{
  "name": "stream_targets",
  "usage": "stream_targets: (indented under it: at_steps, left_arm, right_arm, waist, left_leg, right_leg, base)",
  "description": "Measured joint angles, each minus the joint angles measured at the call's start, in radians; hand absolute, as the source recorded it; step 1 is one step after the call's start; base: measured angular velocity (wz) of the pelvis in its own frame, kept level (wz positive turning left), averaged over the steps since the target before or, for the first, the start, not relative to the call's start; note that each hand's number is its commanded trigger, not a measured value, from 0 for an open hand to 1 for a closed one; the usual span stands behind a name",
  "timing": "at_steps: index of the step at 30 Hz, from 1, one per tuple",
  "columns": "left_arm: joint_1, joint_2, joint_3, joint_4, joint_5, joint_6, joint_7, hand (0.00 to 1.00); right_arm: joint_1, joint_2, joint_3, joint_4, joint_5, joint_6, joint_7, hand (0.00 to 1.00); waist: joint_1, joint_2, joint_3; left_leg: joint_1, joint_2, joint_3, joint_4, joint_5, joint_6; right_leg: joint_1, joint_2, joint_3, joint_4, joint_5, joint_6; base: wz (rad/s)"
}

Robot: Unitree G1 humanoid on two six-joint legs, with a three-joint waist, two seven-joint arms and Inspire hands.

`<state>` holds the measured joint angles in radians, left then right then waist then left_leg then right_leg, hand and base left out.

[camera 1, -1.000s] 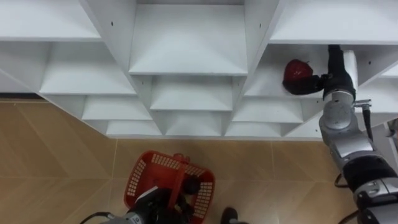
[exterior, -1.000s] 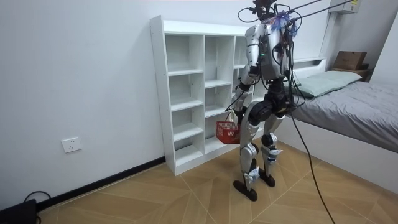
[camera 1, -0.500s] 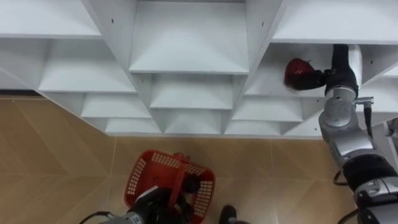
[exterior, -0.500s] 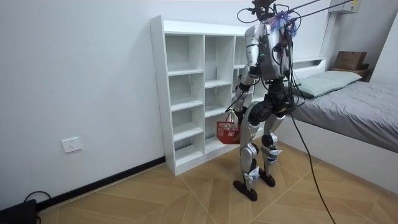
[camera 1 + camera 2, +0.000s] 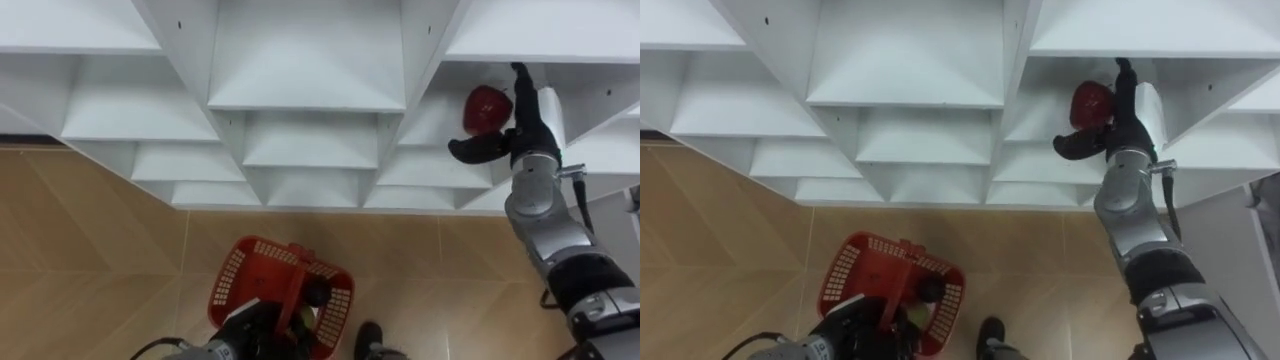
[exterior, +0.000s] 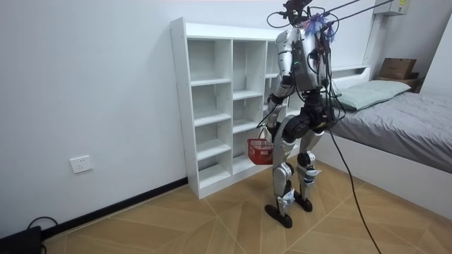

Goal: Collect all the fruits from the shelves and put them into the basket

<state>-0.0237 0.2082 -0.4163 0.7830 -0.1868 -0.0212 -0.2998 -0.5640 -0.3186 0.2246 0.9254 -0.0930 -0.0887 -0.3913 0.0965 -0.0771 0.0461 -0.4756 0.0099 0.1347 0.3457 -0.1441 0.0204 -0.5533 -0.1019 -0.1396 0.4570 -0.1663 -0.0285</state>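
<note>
A red fruit (image 5: 487, 108) lies in a right-hand compartment of the white closet (image 5: 305, 95), about waist height. My right hand (image 5: 517, 128) is open against it: the straight fingers stand along the fruit's right side and the thumb stretches out just below it. My left hand (image 5: 250, 338) hangs low, shut on the handle of a red plastic basket (image 5: 250, 275) above the wooden floor. Something dark lies inside the basket. In the room view I stand upright facing the closet (image 6: 212, 106), with the basket (image 6: 259, 149) at knee height.
The other closet compartments in view hold nothing. A bed (image 6: 395, 120) stands close behind me at the room view's right. Wooden floor (image 5: 90, 260) spreads in front of the closet.
My right hand has moved slightly lower and still stands open beside the fruit. The eye view has shifted slightly. The basket hangs as before.
</note>
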Motion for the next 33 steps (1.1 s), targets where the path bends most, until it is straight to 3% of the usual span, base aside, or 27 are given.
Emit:
stream_targets:
  at_steps: [14, 33]
  left_arm:
    - [-0.009, -0.004, -0.002, -0.018, 0.002, 0.006, 0.035, 1.0]
    - [-0.012, 0.001, -0.007, -0.038, 0.001, 0.022, 0.034, 1.0]
  right_arm:
    - [-0.004, -0.007, 0.0, 0.006, -0.046, 0.025, 0.003, 0.0]
    - [-0.008, -0.01, -0.001, 0.0, -0.074, 0.035, 0.0, 0.0]
  waist:
    - [0.02, -0.011, 0.0082]
    - [0.022, -0.011, 0.0085]
  left_leg:
    - [-0.024, -0.009, 0.004, 0.0, 0.002, 0.002]
    - [-0.035, -0.007, 0.003, 0.003, 0.002, 0.003]
  right_leg:
    - [-0.041, -0.013, 0.001, 0.03, -0.012, -0.001]
    - [-0.048, -0.011, 0.001, 0.027, -0.011, -0.001]
  base:
    - [0.0]
    - [0.0]
